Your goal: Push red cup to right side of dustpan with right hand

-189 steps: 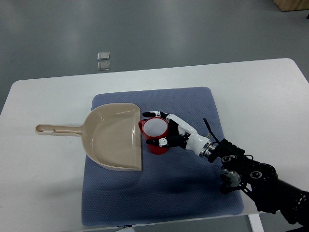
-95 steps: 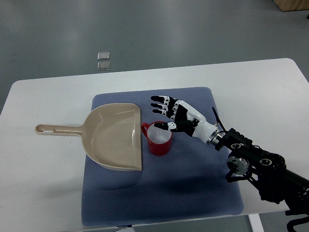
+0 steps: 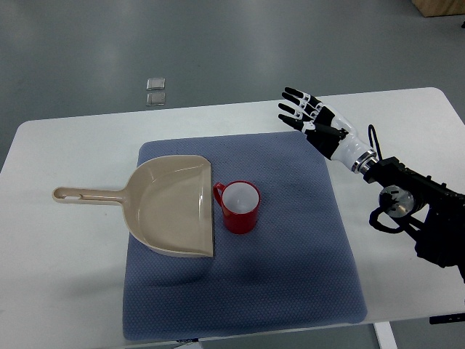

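A white worktop (image 3: 65, 291) with rounded corners carries a blue-grey mat (image 3: 290, 276), a rounded rectangle with a fine dimpled weave. On the mat's left part lies a beige dustpan (image 3: 171, 207) of smooth plastic: a broad, shallow scoop with a curved back wall and a straight front lip facing right. Its slim handle (image 3: 83, 195) reaches left off the mat onto the bare worktop and ends in a small oval hanging hole.

The cup (image 3: 239, 206) stands upright on the mat just beside the dustpan's lip, on its right side. It is a glossy red cylinder with a pale, whitish inside and a small loop handle that points toward the lip; whether the loop touches the lip cannot be told.

The right hand (image 3: 314, 125) hovers over the mat's far right corner, well apart from the cup. It holds nothing, and its fingers (image 3: 294, 103) are spread and extended, pointing away toward the upper left. The hand is jointed, with white shell segments and black fingertips and knuckles. A white wrist joins it to a bulky black forearm (image 3: 421, 214) with round metal fittings and loose black cable, entering from the right edge.

Beyond the worktop, on the grey floor, sit two small square metallic plates (image 3: 155, 91), one just behind the other.
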Controlling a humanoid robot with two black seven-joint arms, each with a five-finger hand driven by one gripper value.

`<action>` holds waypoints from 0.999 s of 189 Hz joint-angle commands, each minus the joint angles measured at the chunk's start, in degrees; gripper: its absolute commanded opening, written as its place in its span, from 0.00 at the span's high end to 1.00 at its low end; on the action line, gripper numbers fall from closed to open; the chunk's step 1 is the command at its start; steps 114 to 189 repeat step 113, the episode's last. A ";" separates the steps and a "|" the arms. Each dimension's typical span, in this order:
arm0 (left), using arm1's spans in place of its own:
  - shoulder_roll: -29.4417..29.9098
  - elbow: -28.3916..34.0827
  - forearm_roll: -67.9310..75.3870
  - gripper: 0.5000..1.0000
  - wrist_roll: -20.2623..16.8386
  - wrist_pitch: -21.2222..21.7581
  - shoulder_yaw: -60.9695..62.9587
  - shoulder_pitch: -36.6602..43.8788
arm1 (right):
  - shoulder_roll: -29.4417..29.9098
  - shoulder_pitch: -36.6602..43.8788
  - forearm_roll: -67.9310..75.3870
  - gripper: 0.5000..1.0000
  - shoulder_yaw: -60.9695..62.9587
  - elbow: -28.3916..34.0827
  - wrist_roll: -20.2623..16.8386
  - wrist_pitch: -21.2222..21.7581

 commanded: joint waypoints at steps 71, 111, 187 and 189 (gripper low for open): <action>0.00 0.00 0.08 0.00 -0.02 0.00 0.00 -0.08 | -3.41 1.71 16.42 0.14 0.00 -0.52 -15.18 3.42; 0.00 0.00 0.08 0.00 -0.02 0.00 -0.17 -0.08 | -3.06 1.62 16.51 0.14 0.08 -1.31 -9.47 6.94; 0.00 0.00 0.08 0.00 -0.02 0.00 -0.17 -0.08 | -3.06 1.62 16.34 0.14 0.00 -1.31 -9.29 6.85; 0.00 0.00 0.08 0.00 -0.02 0.00 -0.17 -0.08 | -3.06 1.62 16.34 0.14 0.00 -1.31 -9.29 6.85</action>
